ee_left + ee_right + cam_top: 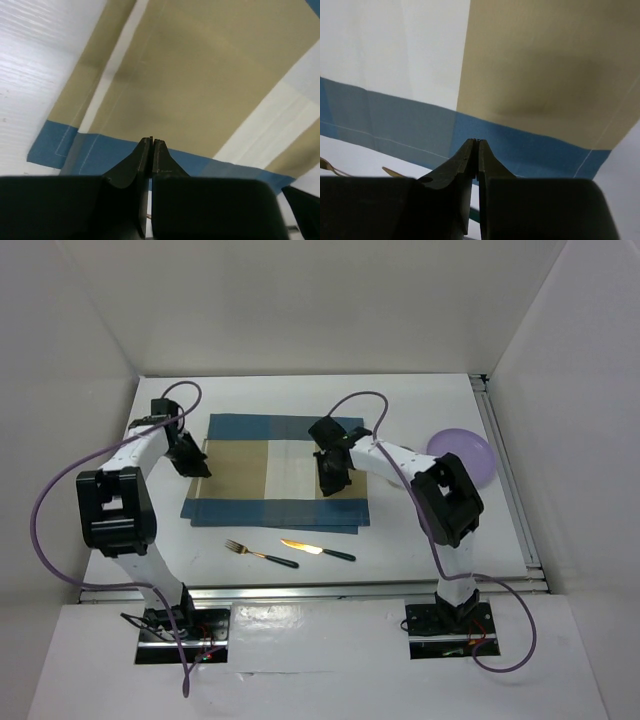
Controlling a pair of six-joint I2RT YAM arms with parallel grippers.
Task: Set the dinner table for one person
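Dinner table [395, 540]: white top filling the middle of the overhead frame, with its near rail along the lower edge.
Fork [260, 553]: lower centre, on bare table, just left of the knife and apart from it.
Knife [318, 550]: lower centre, near the placemat's lower edge but not touching it.
Placemat [262, 472]: centre, lying flat; its lower right border shows a doubled edge.
Left gripper [152, 141]: centre left, over the placemat's left border; jaws pressed together on nothing.
Right gripper [475, 141]: centre, over the cloth's right half; jaws likewise clenched and empty (whether the tips brush the cloth cannot be told).
Plate [470, 452]: lilac, right of centre, on bare table off the cloth.
Step in hand: judged to be finishing the placemat. Lift both arms straight up so the cloth is not dragged. The plate then belongs at its middle, with the cutlery on either side.
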